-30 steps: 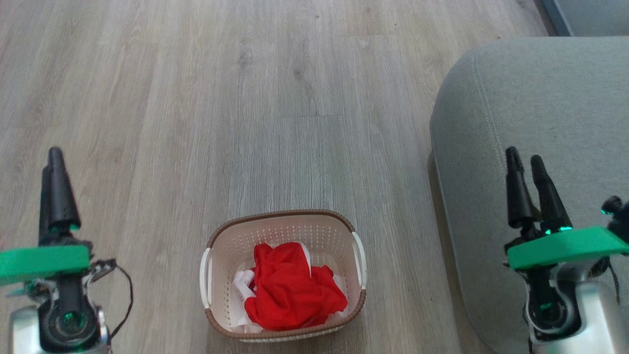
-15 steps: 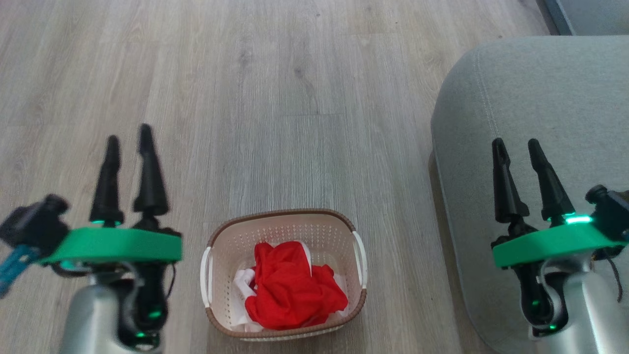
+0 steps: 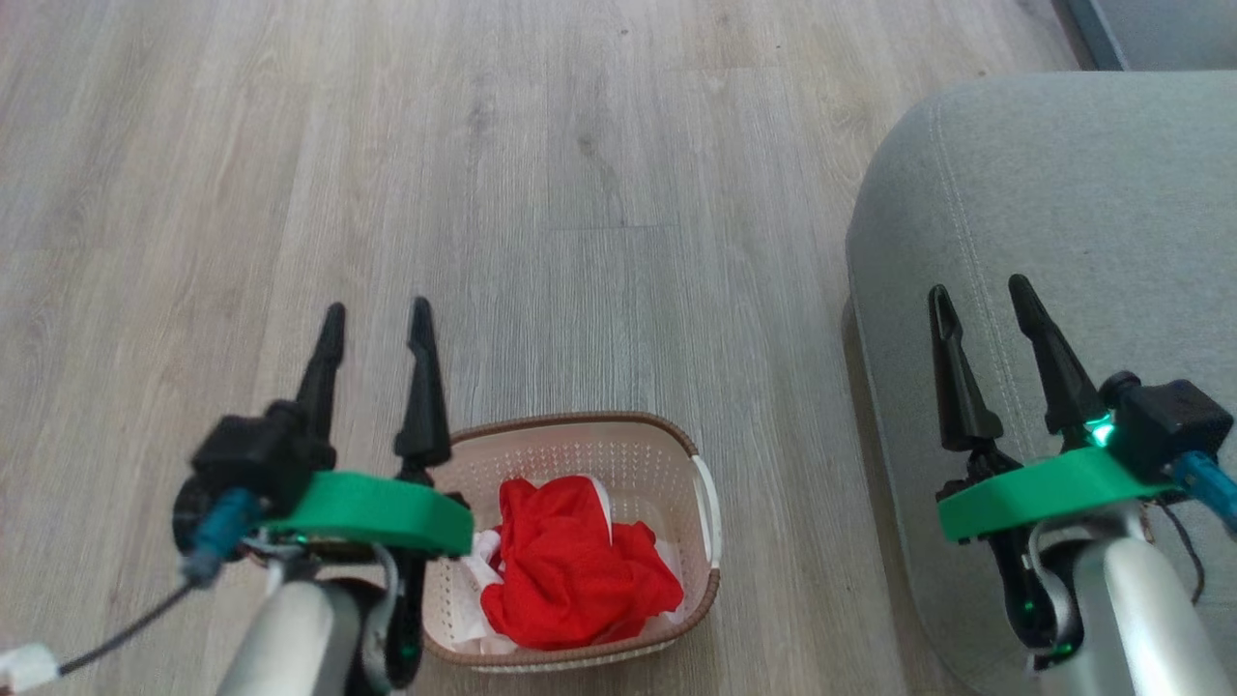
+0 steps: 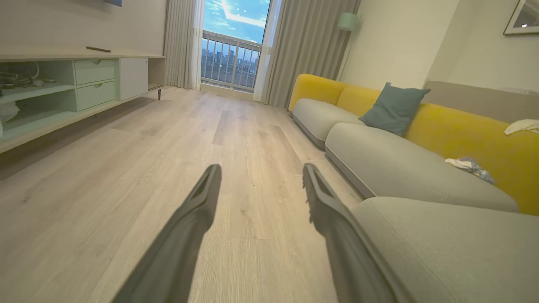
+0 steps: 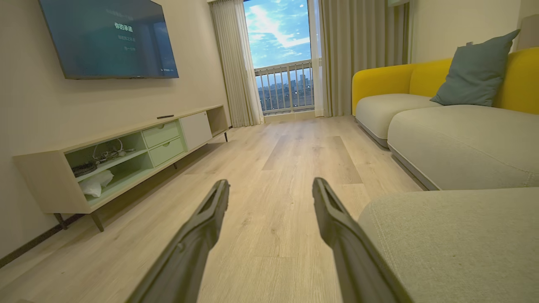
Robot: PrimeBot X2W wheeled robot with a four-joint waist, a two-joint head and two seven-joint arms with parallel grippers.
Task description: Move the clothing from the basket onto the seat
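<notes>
red clothing (image 3: 570, 570) in basket (image 3: 580, 452), head view

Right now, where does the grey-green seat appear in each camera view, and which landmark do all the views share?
Head view: the seat takes the right side, from near the top to the bottom edge.
Left wrist view: the seat lies in the lower right corner.
Right wrist view: the seat lies in the lower right corner.
Shared landmark: the wooden floor, directly left of the seat in every view.

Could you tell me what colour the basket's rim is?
Brown, on the small cream perforated plastic basket; the head view shows it best.
</notes>
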